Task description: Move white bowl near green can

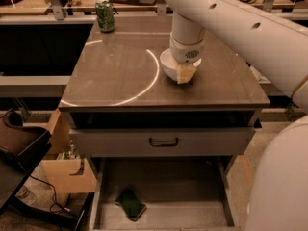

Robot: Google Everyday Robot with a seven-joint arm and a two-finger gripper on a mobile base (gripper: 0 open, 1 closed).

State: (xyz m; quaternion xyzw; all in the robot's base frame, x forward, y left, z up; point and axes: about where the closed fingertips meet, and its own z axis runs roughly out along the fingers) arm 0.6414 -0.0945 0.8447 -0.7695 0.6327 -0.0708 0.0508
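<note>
Your gripper point(185, 72) sits on the near rim of the white bowl point(166, 66) — placed for a pinch, clamped or not you can't tell. The green can point(105, 15) stands well beyond it, up-left.

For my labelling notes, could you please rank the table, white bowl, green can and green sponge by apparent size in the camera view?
1. Table.
2. White bowl, the gripper down over it.
3. Green can and sponge look alike; unranked.
</note>
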